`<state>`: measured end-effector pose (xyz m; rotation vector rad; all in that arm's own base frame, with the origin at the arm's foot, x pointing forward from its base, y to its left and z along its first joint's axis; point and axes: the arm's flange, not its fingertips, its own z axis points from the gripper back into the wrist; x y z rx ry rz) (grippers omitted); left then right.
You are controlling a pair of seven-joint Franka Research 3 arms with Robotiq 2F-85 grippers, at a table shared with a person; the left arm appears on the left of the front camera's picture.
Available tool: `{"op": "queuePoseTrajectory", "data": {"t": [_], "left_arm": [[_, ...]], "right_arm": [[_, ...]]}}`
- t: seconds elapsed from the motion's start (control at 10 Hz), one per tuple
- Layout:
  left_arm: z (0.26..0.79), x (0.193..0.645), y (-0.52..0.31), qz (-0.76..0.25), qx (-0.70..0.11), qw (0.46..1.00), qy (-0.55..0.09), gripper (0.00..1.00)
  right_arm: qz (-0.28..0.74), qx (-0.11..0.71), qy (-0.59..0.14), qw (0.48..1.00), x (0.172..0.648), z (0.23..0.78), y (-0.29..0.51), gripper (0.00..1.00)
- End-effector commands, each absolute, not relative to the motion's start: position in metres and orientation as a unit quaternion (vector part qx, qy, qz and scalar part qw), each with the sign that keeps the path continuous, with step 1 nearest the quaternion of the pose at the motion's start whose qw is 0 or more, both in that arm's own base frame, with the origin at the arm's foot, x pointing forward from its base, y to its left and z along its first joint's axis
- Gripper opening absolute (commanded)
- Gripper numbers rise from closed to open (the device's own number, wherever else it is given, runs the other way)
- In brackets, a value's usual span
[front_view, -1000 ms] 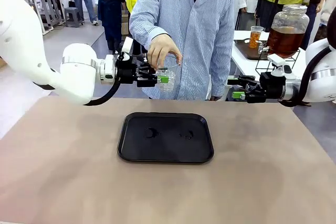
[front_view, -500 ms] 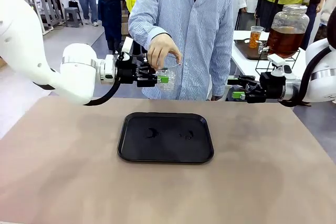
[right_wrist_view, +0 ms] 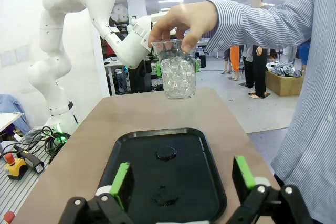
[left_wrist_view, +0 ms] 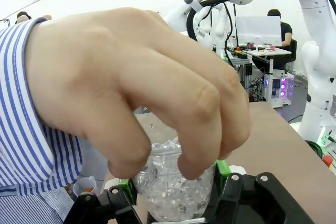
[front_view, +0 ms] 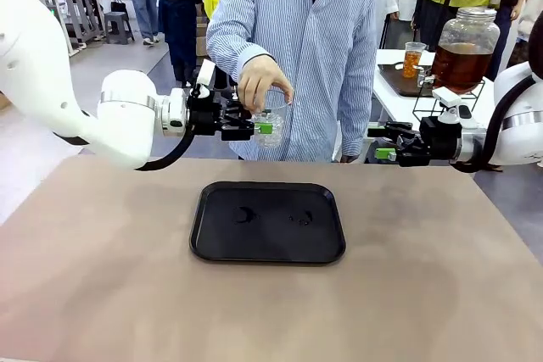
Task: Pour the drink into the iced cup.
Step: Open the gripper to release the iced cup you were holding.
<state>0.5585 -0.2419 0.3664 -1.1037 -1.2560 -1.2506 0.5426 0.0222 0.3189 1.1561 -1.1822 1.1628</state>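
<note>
- Left gripper [front_view: 265, 127] was clamped on the iced cup [front_view: 271, 127], held in the air above the far edge of the tray [front_view: 267, 222]; a person's hand [front_view: 263, 82] gripped its rim too.
- Right gripper [front_view: 381, 142] hung empty, jaws apart, right of the tray.
- Drink [front_view: 460, 65] sat in a jar well beyond the tray; pouring was not yet begun.

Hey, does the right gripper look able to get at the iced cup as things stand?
Probably not cleanly: the cup is clamped in the left gripper, and the person's hand covers its rim. The open right gripper is off to the side.
</note>
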Motion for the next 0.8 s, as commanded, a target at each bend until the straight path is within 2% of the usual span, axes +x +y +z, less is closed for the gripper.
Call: {"op": "queuePoseTrajectory", "data": {"t": [0.0, 0.1, 0.2, 0.3, 0.7], "left_arm": [[0.366, 0.558, -0.242, -0.518, -0.457, 0.503, -0.520, 0.69], [0.367, 0.558, -0.241, -0.515, -0.455, 0.505, -0.523, 0.69], [0.367, 0.558, -0.240, -0.512, -0.455, 0.507, -0.523, 0.87], [0.367, 0.559, -0.239, -0.510, -0.458, 0.507, -0.523, 1.00], [0.369, 0.553, -0.221, -0.496, -0.470, 0.510, -0.523, 1.00]], "right_arm": [[0.489, 0.485, -0.495, 0.530, 0.543, 0.322, 0.022, 1.00], [0.489, 0.485, -0.495, 0.530, 0.543, 0.322, 0.022, 1.00], [0.489, 0.485, -0.495, 0.530, 0.543, 0.322, 0.022, 1.00], [0.489, 0.485, -0.495, 0.530, 0.543, 0.322, 0.022, 1.00], [0.489, 0.485, -0.495, 0.530, 0.543, 0.322, 0.022, 1.00]]}}
